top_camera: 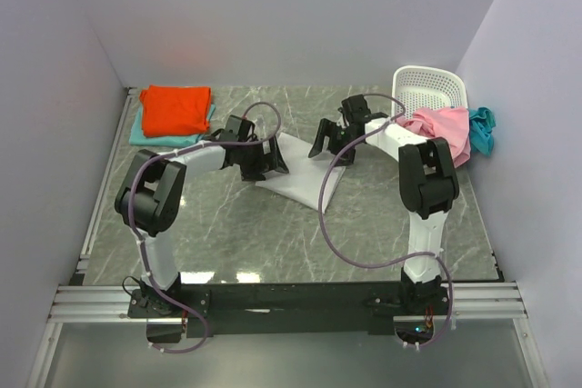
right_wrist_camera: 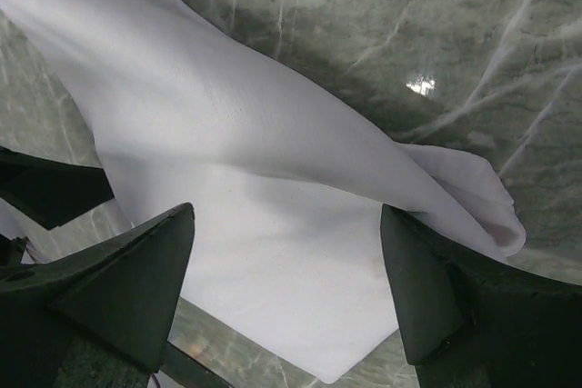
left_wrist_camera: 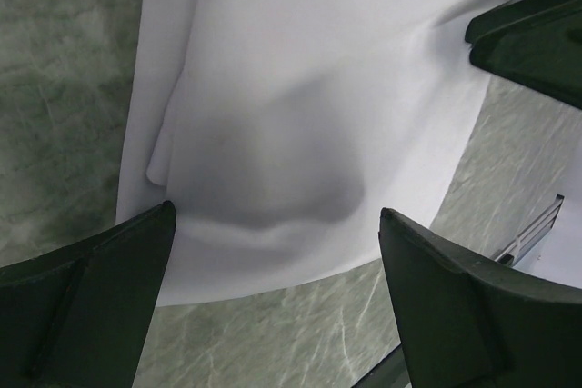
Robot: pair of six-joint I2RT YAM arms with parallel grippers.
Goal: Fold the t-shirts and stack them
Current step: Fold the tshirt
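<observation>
A white t-shirt (top_camera: 305,174), partly folded, lies on the marble table in the middle; it fills the left wrist view (left_wrist_camera: 309,115) and the right wrist view (right_wrist_camera: 273,224). My left gripper (top_camera: 275,163) is open just above its left edge, holding nothing. My right gripper (top_camera: 329,149) is open above its right edge, holding nothing. An orange-red t-shirt (top_camera: 175,108) lies folded on a pale aqua t-shirt (top_camera: 136,133) at the far left. A pink t-shirt (top_camera: 442,129) and a teal-blue t-shirt (top_camera: 482,129) hang from the basket at the far right.
A white perforated laundry basket (top_camera: 427,90) stands at the far right by the wall. White walls close in the table on three sides. The arms' cables loop over the table near the shirt.
</observation>
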